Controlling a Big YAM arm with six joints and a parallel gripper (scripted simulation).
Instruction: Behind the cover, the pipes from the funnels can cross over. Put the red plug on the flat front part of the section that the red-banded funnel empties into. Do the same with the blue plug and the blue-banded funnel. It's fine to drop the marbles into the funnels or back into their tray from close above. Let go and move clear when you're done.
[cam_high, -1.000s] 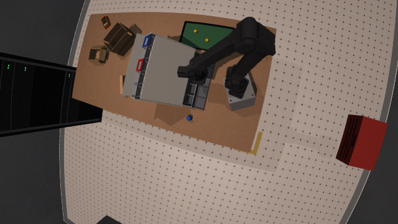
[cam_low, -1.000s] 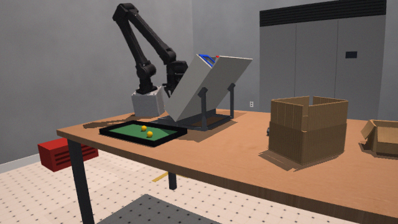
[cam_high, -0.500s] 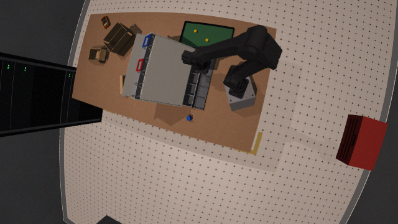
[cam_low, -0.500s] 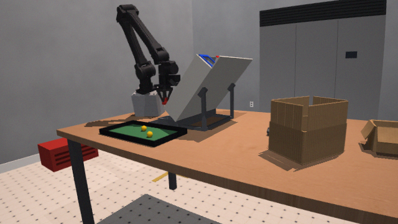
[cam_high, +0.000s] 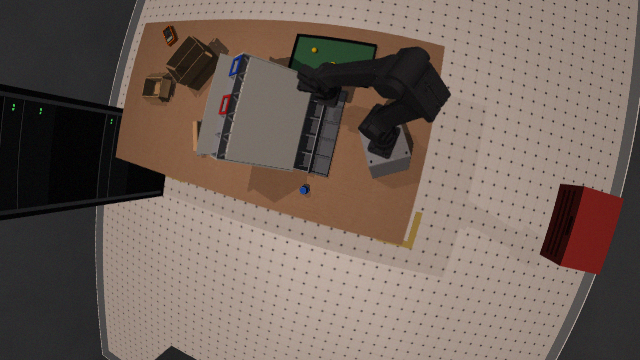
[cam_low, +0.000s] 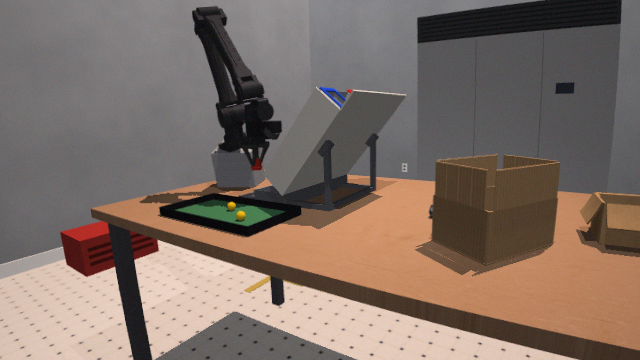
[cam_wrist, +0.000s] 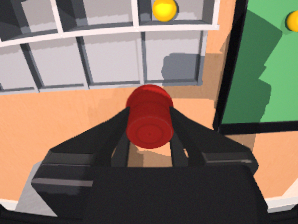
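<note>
The claw (cam_low: 256, 159) (cam_wrist: 149, 113) was clamped on the red plug (cam_low: 256, 164) (cam_wrist: 150, 120), above the table (cam_high: 365, 200) (cam_low: 380, 250) (cam_wrist: 45, 120) near the end section (cam_wrist: 172, 60); the blue plug (cam_high: 304, 190) stood apart on the table.

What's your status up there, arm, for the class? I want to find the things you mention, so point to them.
Gripper (cam_low: 256, 161) (cam_wrist: 149, 113) shut on red plug (cam_low: 256, 165) (cam_wrist: 150, 131), held above the table. Blue plug (cam_high: 304, 190) unheld, beside the covered rig. Yellow marble (cam_wrist: 164, 9) in an end compartment; nothing seen blocking the flat section before it.

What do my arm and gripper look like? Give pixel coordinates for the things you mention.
The arm (cam_high: 415, 82) (cam_low: 227, 65) is matte black, with chunky rounded joints and long links. The gripper (cam_low: 256, 164) (cam_wrist: 149, 113) is black too, with a broad blocky body and two tapering fingers. I see no cables or markings.
</note>
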